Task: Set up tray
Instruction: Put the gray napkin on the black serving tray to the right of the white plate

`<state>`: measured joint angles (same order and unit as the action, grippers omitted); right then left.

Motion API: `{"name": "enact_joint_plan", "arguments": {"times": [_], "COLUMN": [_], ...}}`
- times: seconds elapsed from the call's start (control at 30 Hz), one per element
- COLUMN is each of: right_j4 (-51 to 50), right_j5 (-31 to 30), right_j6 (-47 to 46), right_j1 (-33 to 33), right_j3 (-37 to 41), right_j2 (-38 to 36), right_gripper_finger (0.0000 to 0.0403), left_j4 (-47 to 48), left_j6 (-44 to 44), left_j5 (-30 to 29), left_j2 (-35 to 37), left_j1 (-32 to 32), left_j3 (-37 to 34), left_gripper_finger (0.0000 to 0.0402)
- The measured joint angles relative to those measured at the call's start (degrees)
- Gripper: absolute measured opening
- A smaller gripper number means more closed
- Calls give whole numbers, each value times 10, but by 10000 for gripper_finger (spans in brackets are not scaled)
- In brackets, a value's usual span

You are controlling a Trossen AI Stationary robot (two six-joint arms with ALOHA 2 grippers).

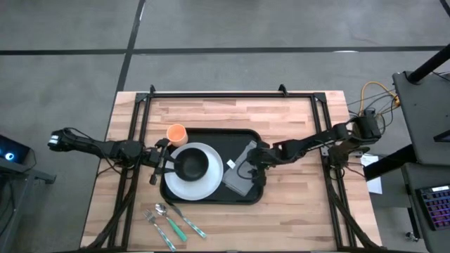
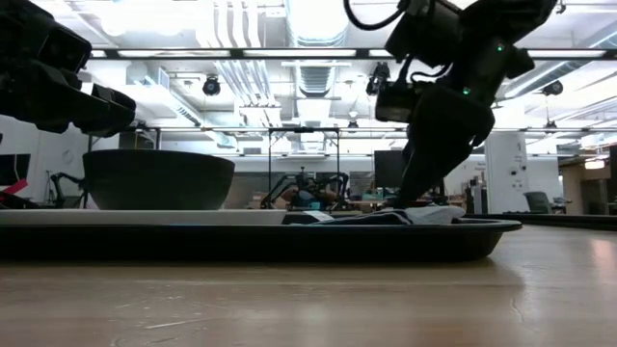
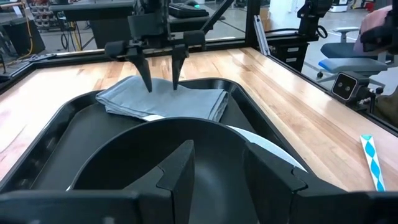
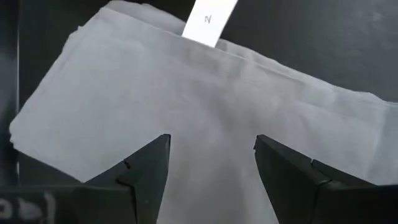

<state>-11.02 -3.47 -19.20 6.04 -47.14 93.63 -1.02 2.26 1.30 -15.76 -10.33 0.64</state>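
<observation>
Right gripper (image 1: 247,169) over the folded grey napkin (image 1: 240,171), fingers (image 4: 146,168) about half open, nothing between them, tips just above the cloth or touching it, hard to tell which. Napkin lying flat inside the right end of the black tray (image 1: 247,137), at a slant to the tray's right rim, with a small white tag (image 4: 209,20) on it. Bare black tray floor around the napkin's far corner. Left gripper (image 1: 166,163) at the left edge of the tray, fingers (image 3: 180,171) partly open above the dark bowl's (image 1: 191,165) rim; not squeezing it. Bowl sitting on the round white plate (image 1: 205,184), plate inside the left half of the tray, near the left rim and the front rim. Thin gap between plate and napkin. Tray in the middle of the wooden table (image 1: 295,204), long sides running left to right, low rim all around. Orange cup (image 1: 176,133) in the tray's back left corner. Spoon (image 1: 162,211) and fork (image 1: 156,223) with green handles on the table in front of the tray, apart from it. Lots of bare wood to the right of the tray and behind it.
</observation>
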Motion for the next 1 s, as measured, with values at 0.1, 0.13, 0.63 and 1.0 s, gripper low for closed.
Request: {"name": "enact_joint_plan", "arguments": {"times": [0.1, 0.13, 0.63, 1.0], "right_j4": [-10, -20, -109, -133], "right_j5": [0, 0, 5, 23], "right_j6": [6, 10, 202, 298], "right_j1": [1, 0, -1, -9], "right_j3": [-22, -30, -146, -173], "right_j2": [27, 38, 142, 144], "right_gripper_finger": [224, 224, 224, 224], "left_j4": [0, 0, 0, 0], "left_j6": [0, 0, 0, 0], "left_j5": [0, 0, 0, 0], "left_j2": [0, 0, 0, -1], "left_j1": [0, 0, 0, 0], "left_j3": [0, 0, 0, 0], "left_gripper_finger": [119, 119, 119, 119]}}
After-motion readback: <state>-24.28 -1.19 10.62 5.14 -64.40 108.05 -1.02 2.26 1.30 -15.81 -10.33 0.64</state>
